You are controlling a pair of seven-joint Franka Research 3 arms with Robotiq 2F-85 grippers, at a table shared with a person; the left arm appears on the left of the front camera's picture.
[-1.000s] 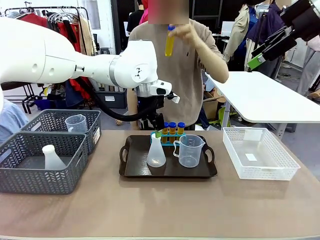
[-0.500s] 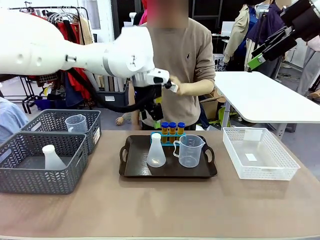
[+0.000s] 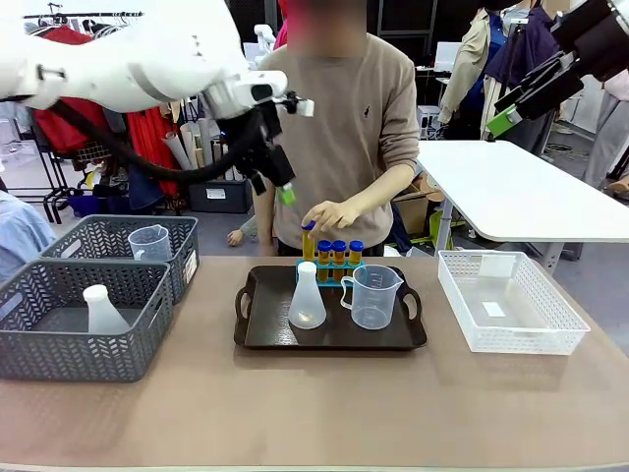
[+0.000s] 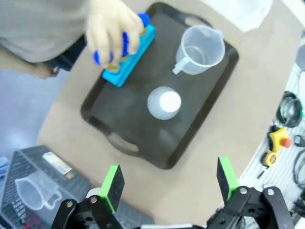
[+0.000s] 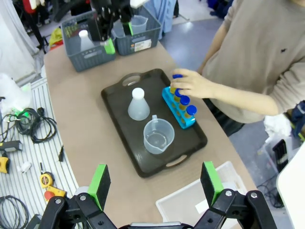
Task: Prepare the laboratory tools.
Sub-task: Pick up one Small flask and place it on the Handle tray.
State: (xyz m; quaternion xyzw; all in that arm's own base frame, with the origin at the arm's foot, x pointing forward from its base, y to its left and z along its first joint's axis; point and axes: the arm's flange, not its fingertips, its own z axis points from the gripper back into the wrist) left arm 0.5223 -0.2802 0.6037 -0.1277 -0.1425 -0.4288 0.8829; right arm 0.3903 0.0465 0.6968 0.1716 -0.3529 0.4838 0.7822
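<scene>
Left gripper (image 3: pixel 273 177): raised above the tray (image 3: pixel 257 334), jaws spread, nothing held. Right gripper (image 5: pixel 155 183): raised, jaws spread. Person's hand (image 3: pixel 332 213): curled on a tube (image 3: pixel 309 242) at the rack (image 5: pixel 177 109).

You have the tray (image 3: pixel 265 334) mid-desk: flask (image 3: pixel 307 297) left of beaker (image 3: pixel 372 296), tubes (image 3: pixel 338 252) behind (racked); baskets (image 3: pixel 59 334) left.

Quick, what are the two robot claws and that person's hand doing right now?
Left gripper: open, holding nothing.
Right gripper: open, holding nothing.
Person's hand: on a blue-capped tube at the rack.
</scene>
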